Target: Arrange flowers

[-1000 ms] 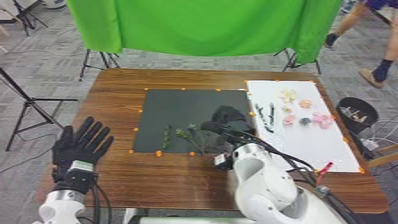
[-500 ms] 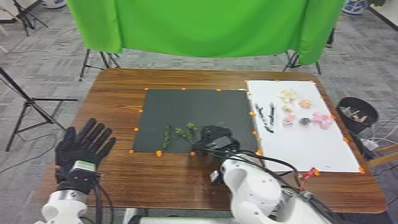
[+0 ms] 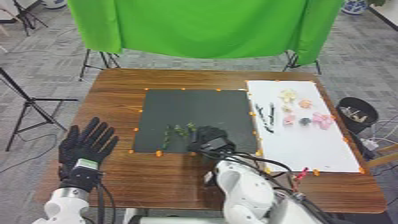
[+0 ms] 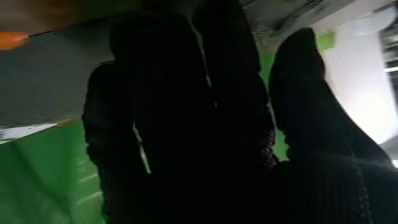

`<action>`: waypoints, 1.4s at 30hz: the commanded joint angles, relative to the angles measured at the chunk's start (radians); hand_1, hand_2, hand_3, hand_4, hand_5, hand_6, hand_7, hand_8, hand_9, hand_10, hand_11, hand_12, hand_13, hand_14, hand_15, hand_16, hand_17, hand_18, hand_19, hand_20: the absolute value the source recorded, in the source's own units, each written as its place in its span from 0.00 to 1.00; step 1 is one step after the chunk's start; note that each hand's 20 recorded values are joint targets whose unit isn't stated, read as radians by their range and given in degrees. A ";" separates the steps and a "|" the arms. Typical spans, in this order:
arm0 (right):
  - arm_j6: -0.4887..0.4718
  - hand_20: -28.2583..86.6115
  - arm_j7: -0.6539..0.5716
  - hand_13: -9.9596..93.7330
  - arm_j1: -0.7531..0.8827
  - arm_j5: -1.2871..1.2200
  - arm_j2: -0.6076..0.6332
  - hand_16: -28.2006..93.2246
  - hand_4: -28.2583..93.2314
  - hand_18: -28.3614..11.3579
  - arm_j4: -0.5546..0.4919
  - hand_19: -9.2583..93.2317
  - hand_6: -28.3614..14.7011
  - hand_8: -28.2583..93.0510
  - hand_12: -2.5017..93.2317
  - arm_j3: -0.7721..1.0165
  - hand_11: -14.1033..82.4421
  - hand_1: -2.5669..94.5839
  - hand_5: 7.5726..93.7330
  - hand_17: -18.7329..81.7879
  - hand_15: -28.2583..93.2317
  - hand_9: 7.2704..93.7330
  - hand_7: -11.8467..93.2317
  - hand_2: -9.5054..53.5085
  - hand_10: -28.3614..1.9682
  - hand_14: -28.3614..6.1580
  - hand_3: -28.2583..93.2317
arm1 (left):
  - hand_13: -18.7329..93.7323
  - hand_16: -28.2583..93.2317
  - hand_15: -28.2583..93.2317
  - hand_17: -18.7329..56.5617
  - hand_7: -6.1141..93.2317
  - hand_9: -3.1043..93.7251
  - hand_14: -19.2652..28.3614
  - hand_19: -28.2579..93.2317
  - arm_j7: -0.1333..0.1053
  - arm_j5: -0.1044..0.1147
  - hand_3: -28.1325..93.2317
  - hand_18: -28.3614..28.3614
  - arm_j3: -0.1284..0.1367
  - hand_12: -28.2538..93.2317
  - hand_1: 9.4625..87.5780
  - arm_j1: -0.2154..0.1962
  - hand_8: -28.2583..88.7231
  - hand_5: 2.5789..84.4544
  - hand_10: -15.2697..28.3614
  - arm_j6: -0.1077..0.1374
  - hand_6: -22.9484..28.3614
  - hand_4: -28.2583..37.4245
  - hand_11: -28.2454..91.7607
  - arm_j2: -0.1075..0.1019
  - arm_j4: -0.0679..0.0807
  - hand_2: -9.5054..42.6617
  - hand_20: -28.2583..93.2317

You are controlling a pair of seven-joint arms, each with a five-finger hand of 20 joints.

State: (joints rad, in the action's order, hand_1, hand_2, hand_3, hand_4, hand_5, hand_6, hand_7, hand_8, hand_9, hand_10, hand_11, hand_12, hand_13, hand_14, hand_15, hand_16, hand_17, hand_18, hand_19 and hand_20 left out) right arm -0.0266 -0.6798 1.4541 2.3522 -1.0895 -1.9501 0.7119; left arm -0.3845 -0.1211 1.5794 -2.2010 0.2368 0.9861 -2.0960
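Pink flower [image 3: 323, 120], white sheet [image 3: 306, 150]

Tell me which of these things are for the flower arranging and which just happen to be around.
For the job:
- green sprigs on the black sheet
- dark twigs, pink flowers and cream flower on the white sheet
- right hand, at the black sheet

Probably just around:
- green cloth behind the table
- tripod at left
- bin at right

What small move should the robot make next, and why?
I'd probably open the black-gloved right hand to let go of the green sprig: leafy green sprigs lie on the dark mat beside that hand.
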 commanded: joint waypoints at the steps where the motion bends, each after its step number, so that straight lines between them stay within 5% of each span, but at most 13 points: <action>1: 0.215 0.66 -0.184 0.69 -0.016 0.129 0.027 0.41 0.10 0.02 -0.020 0.98 0.50 0.15 0.24 0.100 0.37 0.27 0.77 0.51 0.73 0.82 0.63 0.25 0.28 0.23 0.91 | 0.36 0.17 0.54 0.16 0.18 0.37 0.77 0.53 -0.005 -0.004 0.80 0.76 0.001 0.32 0.21 -0.019 0.17 0.46 0.73 -0.013 0.64 0.00 0.41 0.013 -0.001 0.51 0.30; 4: 0.194 0.68 -0.228 0.64 -0.045 0.146 0.040 0.41 0.09 0.00 0.014 1.00 0.42 0.09 0.25 0.149 0.45 0.27 0.60 0.52 0.79 0.69 0.70 0.16 0.17 0.17 0.89 | 0.36 0.17 0.54 0.16 0.18 0.37 0.77 0.53 -0.004 -0.013 0.80 0.76 0.000 0.32 0.21 -0.022 0.17 0.46 0.73 -0.016 0.64 0.00 0.41 0.017 -0.004 0.51 0.30; 6: 0.113 0.69 -0.257 0.61 -0.054 0.125 0.039 0.40 0.09 0.00 0.028 1.00 0.39 0.09 0.23 0.197 0.45 0.28 0.56 0.51 0.81 0.63 0.61 0.11 0.12 0.14 0.89 | 0.36 0.17 0.54 0.16 0.18 0.36 0.77 0.53 -0.008 -0.014 0.80 0.76 -0.003 0.32 0.21 -0.019 0.17 0.46 0.73 -0.015 0.64 0.00 0.41 0.017 -0.004 0.51 0.30; 14: -0.036 0.70 -0.340 0.55 -0.082 0.037 0.012 0.35 0.06 0.00 0.113 0.99 0.28 0.17 0.18 0.292 0.31 0.35 0.52 0.49 0.77 0.51 0.24 0.00 0.08 0.11 0.87 | 0.36 0.17 0.54 0.16 0.18 0.37 0.76 0.53 -0.016 -0.012 0.80 0.76 -0.018 0.32 0.21 -0.006 0.17 0.45 0.73 -0.009 0.64 0.00 0.41 0.019 0.001 0.51 0.30; 17: -0.056 0.70 -0.349 0.54 -0.084 0.030 0.003 0.35 0.06 0.00 0.141 0.98 0.24 0.17 0.18 0.303 0.30 0.35 0.49 0.49 0.76 0.48 0.20 0.00 0.06 0.11 0.87 | 0.36 0.17 0.54 0.16 0.18 0.37 0.76 0.53 -0.025 -0.005 0.81 0.76 -0.017 0.32 0.21 -0.006 0.17 0.45 0.72 0.022 0.64 0.00 0.41 0.017 -0.005 0.51 0.30; 24: -0.073 0.71 -0.337 0.55 -0.098 0.022 -0.007 0.35 0.02 0.00 0.197 0.97 0.19 0.16 0.17 0.306 0.28 0.37 0.48 0.48 0.76 0.48 0.15 0.00 0.05 0.12 0.87 | 0.36 0.17 0.54 0.16 0.18 0.37 0.76 0.53 -0.038 -0.001 0.81 0.76 0.001 0.32 0.21 -0.023 0.17 0.45 0.73 0.028 0.65 0.00 0.42 0.016 -0.010 0.51 0.30; 27: -0.121 0.70 -0.315 0.59 -0.126 0.018 -0.010 0.35 0.01 0.00 0.246 0.96 0.26 0.16 0.16 0.300 0.28 0.39 0.53 0.47 0.73 0.54 0.16 0.00 0.12 0.17 0.86 | 0.36 0.17 0.54 0.16 0.18 0.37 0.76 0.53 -0.040 0.002 0.81 0.76 -0.004 0.32 0.21 -0.024 0.17 0.45 0.73 0.039 0.64 0.00 0.42 0.021 -0.014 0.51 0.30; 28: -0.107 0.70 -0.314 0.59 -0.135 0.010 -0.010 0.35 0.01 0.00 0.260 0.96 0.27 0.16 0.16 0.295 0.27 0.39 0.54 0.47 0.73 0.55 0.16 0.00 0.13 0.18 0.86 | 0.36 0.17 0.54 0.16 0.19 0.37 0.76 0.53 -0.067 0.023 0.81 0.76 -0.020 0.32 0.21 -0.025 0.17 0.46 0.72 0.059 0.64 0.00 0.42 -0.005 -0.023 0.51 0.30; 31: -0.113 0.70 -0.314 0.61 -0.158 -0.013 -0.007 0.36 0.00 0.00 0.294 0.95 0.29 0.16 0.16 0.283 0.27 0.39 0.57 0.47 0.72 0.58 0.16 0.00 0.17 0.21 0.85 | 0.37 0.17 0.55 0.16 0.19 0.37 0.76 0.54 -0.057 -0.010 0.81 0.76 -0.032 0.32 0.21 -0.021 0.17 0.46 0.73 0.097 0.65 0.00 0.43 -0.005 -0.036 0.51 0.30; 33: -0.116 0.70 -0.309 0.63 -0.168 -0.019 -0.002 0.36 0.00 0.00 0.311 0.95 0.34 0.15 0.16 0.271 0.27 0.41 0.61 0.47 0.71 0.63 0.18 0.00 0.20 0.24 0.85 | 0.37 0.17 0.56 0.17 0.20 0.38 0.77 0.54 -0.060 0.004 0.81 0.76 -0.033 0.32 0.21 -0.017 0.17 0.47 0.74 0.080 0.65 0.00 0.44 -0.003 -0.034 0.51 0.30; 36: -0.134 0.70 -0.320 0.66 -0.167 -0.099 -0.013 0.38 0.01 0.01 0.324 0.94 0.45 0.15 0.17 0.288 0.28 0.48 0.68 0.47 0.71 0.69 0.23 0.00 0.30 0.30 0.87 | 0.37 0.17 0.56 0.17 0.20 0.38 0.77 0.54 -0.074 0.009 0.81 0.76 -0.041 0.32 0.21 -0.013 0.17 0.47 0.74 0.095 0.65 0.00 0.44 -0.015 -0.039 0.51 0.30; 39: -0.143 0.65 -0.322 0.69 -0.158 -0.097 -0.019 0.47 0.00 0.06 0.355 0.95 0.55 0.30 0.19 0.287 0.31 0.61 0.70 0.49 0.65 0.72 0.46 0.00 0.38 0.41 0.84 | 0.37 0.16 0.57 0.17 0.20 0.39 0.77 0.54 -0.044 0.005 0.82 0.76 -0.046 0.32 0.21 -0.013 0.17 0.48 0.74 0.072 0.65 0.00 0.44 -0.008 -0.048 0.51 0.30; 42: -0.163 0.64 -0.338 0.72 -0.149 -0.130 -0.025 0.52 0.00 0.08 0.369 0.96 0.60 0.33 0.23 0.294 0.29 0.65 0.67 0.50 0.62 0.74 0.63 0.00 0.43 0.49 0.85 | 0.37 0.16 0.57 0.17 0.21 0.39 0.77 0.55 -0.028 -0.014 0.82 0.76 -0.050 0.32 0.21 -0.005 0.17 0.48 0.74 0.063 0.65 0.00 0.45 0.009 -0.043 0.51 0.30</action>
State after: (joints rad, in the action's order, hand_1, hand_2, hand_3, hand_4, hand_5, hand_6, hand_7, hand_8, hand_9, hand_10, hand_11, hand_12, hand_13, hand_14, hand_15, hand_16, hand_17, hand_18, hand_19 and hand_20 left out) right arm -0.1391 -0.9944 1.2715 2.2735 -1.1002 -1.6391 1.0066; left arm -0.4501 -0.1203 1.5390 -2.2115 0.3252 0.9766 -2.1275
